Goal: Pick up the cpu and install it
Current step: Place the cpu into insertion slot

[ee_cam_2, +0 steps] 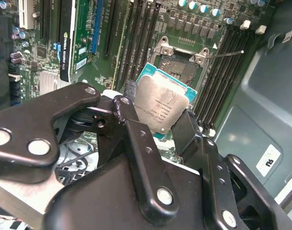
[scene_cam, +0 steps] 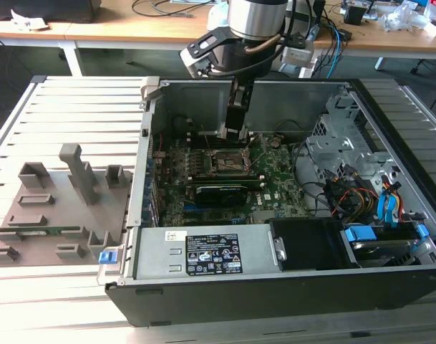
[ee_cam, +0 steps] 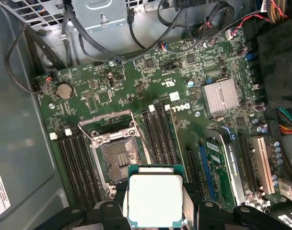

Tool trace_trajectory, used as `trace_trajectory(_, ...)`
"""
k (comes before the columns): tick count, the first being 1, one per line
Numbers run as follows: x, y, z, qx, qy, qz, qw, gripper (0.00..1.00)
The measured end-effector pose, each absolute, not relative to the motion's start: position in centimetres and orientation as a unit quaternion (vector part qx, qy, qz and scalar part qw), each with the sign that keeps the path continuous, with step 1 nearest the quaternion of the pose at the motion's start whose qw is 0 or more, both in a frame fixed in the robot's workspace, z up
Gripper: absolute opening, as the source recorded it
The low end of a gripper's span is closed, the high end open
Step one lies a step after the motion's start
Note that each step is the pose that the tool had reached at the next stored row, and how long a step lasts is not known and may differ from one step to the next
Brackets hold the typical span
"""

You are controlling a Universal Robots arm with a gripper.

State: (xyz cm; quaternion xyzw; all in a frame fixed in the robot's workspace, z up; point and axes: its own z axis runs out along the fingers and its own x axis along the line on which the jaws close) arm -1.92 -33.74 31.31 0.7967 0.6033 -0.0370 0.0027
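Note:
The cpu point(ee_cam_2: 162, 104) point(ee_cam: 155, 199), a flat square chip with a silvery metal top and a thin teal rim, is clamped by two opposite edges in my black gripper point(ee_cam_2: 157, 116) point(ee_cam: 155, 207), which is shut on it. It hangs tilted just above the motherboard point(ee_cam: 184, 96), beside the open socket point(ee_cam_2: 181, 64) point(ee_cam: 119, 155), whose metal frame is swung up. In the exterior view my gripper point(scene_cam: 235, 135) reaches down into the open computer case, right over the socket point(scene_cam: 228, 163).
Black memory slots point(ee_cam: 157, 132) flank the socket. A graphics card point(scene_cam: 219, 192) and a finned heatsink point(ee_cam: 222, 96) sit nearby, with cables point(scene_cam: 339, 193) and drive bays toward the exterior view's right. The case wall point(scene_cam: 142, 165) stands close. A grey fixture tray point(scene_cam: 56, 215) lies outside.

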Motion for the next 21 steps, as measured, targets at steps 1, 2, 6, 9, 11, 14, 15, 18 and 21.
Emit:
trace_trajectory(1, -1.92, -33.74, 31.32, 0.797, 0.603, -0.037, 0.003, 0.54)
trace_trajectory(2, -1.92, -33.74, 31.32, 0.797, 0.603, -0.037, 0.003, 0.54)
trace_trajectory(6, -1.92, -33.74, 31.3, 0.774, 0.632, -0.025, -0.013, 0.54)
trace_trajectory(9, -1.92, -33.74, 31.26, 0.747, 0.665, -0.025, -0.012, 0.54)
trace_trajectory(11, -1.92, -33.74, 31.25, 0.731, 0.682, -0.026, -0.011, 0.54)
trace_trajectory(14, -1.92, -33.74, 31.24, 0.728, 0.685, -0.026, -0.011, 0.54)
trace_trajectory(15, -1.92, -33.74, 31.24, 0.727, 0.686, -0.026, -0.011, 0.54)
trace_trajectory(18, -1.92, -33.74, 31.15, 0.727, 0.686, -0.026, -0.011, 0.54)
trace_trajectory(21, -1.81, -33.73, 30.6, 0.727, 0.686, -0.026, -0.011, 0.54)
